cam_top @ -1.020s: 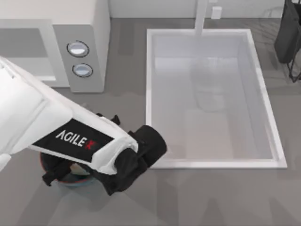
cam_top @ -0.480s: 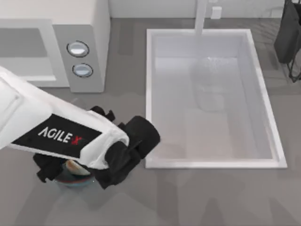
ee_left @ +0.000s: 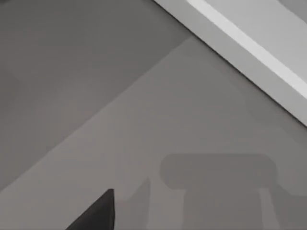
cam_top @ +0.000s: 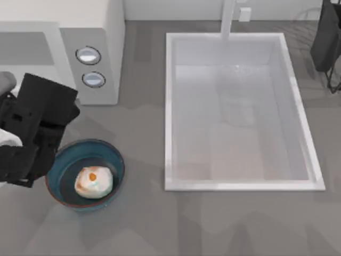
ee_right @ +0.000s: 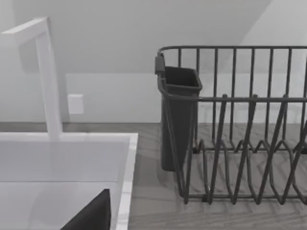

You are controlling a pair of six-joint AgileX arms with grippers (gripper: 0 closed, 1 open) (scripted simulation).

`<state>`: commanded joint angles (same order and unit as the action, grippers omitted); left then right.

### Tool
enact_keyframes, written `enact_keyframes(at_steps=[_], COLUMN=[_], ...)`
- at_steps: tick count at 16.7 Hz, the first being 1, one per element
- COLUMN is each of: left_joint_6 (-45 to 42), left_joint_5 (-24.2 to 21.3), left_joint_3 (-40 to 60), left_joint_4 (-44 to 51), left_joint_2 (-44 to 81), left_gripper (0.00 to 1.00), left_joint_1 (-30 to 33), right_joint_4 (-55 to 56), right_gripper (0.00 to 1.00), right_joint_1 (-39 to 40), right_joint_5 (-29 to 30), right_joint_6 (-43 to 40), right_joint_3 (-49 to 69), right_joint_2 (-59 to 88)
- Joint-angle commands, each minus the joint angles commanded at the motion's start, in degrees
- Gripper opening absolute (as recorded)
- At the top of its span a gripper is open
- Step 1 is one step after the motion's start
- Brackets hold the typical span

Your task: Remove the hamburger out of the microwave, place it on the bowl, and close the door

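The hamburger point(cam_top: 94, 182), a pale lump with an orange spot, lies free inside the teal bowl point(cam_top: 59, 168) at the front left of the table. My left gripper point(cam_top: 22, 160) hangs at the table's left edge, just left of the bowl, open and holding nothing. One of its dark fingertips point(ee_left: 98, 215) shows over bare grey table. Behind the bowl stands the microwave point(cam_top: 101, 32), its grey cavity point(cam_top: 26, 53) uncovered beside two silver dials point(cam_top: 88, 55). The door is out of view. My right gripper is parked by the dish rack, open, one fingertip point(ee_right: 91, 213) showing.
A large white sink point(cam_top: 169, 106) with a faucet point(cam_top: 228, 18) takes up the middle and right of the table. A dark wire dish rack point(ee_right: 240, 143) with a cup holder stands at the back right. Bare grey table runs along the front.
My left arm has drawn back to the left, off the bowl. The hamburger, covered by the arm before, now lies uncovered in the bowl.
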<state>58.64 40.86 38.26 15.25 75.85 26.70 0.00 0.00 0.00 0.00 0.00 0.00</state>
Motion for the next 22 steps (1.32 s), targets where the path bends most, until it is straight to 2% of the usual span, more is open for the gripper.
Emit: enact_keyframes(at_steps=[6,11,15,21,22], left_joint_6=[-29.63,-49.65,-57.79,-58.64,-58.64], left_joint_5=[-22.14,-35.48,-40.39,-40.87,-40.87], left_joint_3=[-17.19,-31.02,-37.53,-38.26,-38.26], left_joint_4=[-8.87,-13.59,-15.11,-15.25,-15.25], left_joint_2=[-40.78,-65.73,-74.91,-75.85,-75.85], left_gripper=[1.00,1.00,1.00,1.00,0.92], left_joint_1=[-14.54,-23.22,-26.40,-26.71,-26.71], right_joint_4=[0.00,0.00,0.00,0.00,0.00], right_gripper=[1.00,1.00,1.00,1.00,1.00], right_joint_1=[0.00,0.00,0.00,0.00,0.00], right_joint_5=[0.00,0.00,0.00,0.00,0.00], right_joint_6=[0.00,0.00,0.00,0.00,0.00], right_joint_3=[0.00,0.00,0.00,0.00,0.00], right_joint_2=[0.00,0.00,0.00,0.00,0.00])
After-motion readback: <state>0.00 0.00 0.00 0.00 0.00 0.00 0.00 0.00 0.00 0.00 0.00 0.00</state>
